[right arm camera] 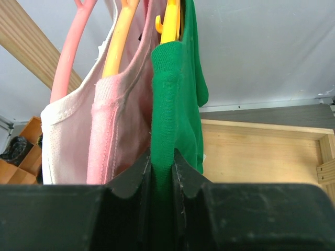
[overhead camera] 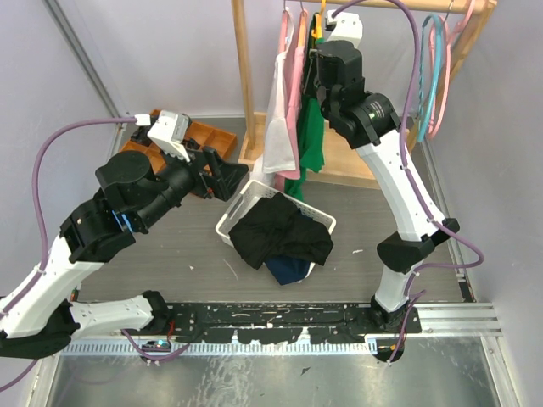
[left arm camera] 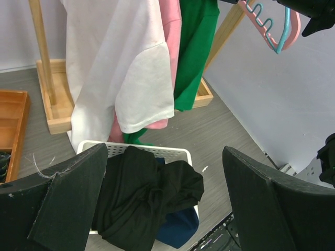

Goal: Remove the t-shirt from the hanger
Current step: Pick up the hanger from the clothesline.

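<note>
Top view: the right arm reaches up to the wooden rack (overhead camera: 243, 68) at the far side. The right gripper (overhead camera: 317, 85) is at the upper part of the green t-shirt (overhead camera: 311, 140), just under the rail. The green t-shirt hangs rightmost of three, beside a pink shirt (overhead camera: 294, 76) and a white shirt (overhead camera: 280, 136). Spare hangers (overhead camera: 437, 76) sit further right on the rail. A basket (overhead camera: 227, 222) stands near the rack's foot with a black garment (overhead camera: 280, 233) heaped in it, likely the drop spot. The left gripper (overhead camera: 227, 176) is raised, left of the basket and aimed at it. A wooden tray (overhead camera: 212, 136) lies far left.

Left wrist view: its fingers (left arm camera: 63, 209) are spread wide with nothing between them. The basket and the hems of the shirts are in front. It looks parked, probably to receive or steady cloth, and is not touching anything.

Right wrist view: the jaws are nearly closed, pinching a fold of green fabric at the shoulder edge. The green t-shirt is on a yellow hanger (right arm camera: 170, 21). The pink shirt is on an orange hanger (right arm camera: 118, 52) and the white shirt on a pink hanger (right arm camera: 68, 57). The grip is close below the hanger, presumably so a pull slips that shoulder off the hanger arm. The shirt is not yet off. One risk is dragging the hanger along or snagging the neighbouring pink shirt, which is touching.
</note>
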### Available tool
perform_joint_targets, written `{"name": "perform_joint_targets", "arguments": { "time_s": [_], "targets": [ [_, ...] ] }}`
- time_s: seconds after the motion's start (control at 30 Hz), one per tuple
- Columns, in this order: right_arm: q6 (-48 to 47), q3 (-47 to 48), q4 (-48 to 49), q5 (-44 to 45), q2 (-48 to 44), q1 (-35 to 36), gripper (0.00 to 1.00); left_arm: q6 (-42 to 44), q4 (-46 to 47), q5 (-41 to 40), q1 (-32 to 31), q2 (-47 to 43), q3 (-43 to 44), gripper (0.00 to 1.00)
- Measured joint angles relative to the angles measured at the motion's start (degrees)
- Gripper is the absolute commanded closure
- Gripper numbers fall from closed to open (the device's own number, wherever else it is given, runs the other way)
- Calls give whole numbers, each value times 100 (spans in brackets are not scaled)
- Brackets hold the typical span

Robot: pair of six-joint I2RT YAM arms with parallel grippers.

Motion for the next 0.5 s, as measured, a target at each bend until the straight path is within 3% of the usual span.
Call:
{"name": "perform_joint_targets", "arguments": {
  "time_s": [0.13, 0.5],
  "targets": [
    [-118, -11, 76, 9, 0, 0, 99, 2, 2, -7, 0, 0, -31, 2],
    [-621, -1174, 1338, 79, -446, 0, 100, 0, 103, -17, 0, 24, -37, 2]
  ]
}}
